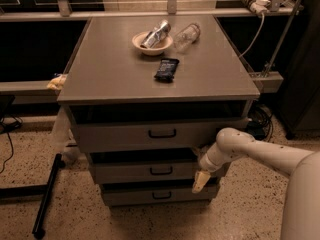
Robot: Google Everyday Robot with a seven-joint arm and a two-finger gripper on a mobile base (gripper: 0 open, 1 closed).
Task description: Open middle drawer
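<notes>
The grey cabinet has three drawer fronts stacked one above the other. The middle drawer is a grey front with a small black loop handle. All three fronts stand slightly out, each with a dark gap above it. My gripper is at the right end of the middle drawer front, to the right of its handle and apart from it. Its cream fingers are spread one above the other and hold nothing. My white arm comes in from the lower right.
The top drawer and bottom drawer sit above and below. On the cabinet top are a bowl with a can, a clear bottle and a dark packet. A black pole lies on the floor at left; cables hang at right.
</notes>
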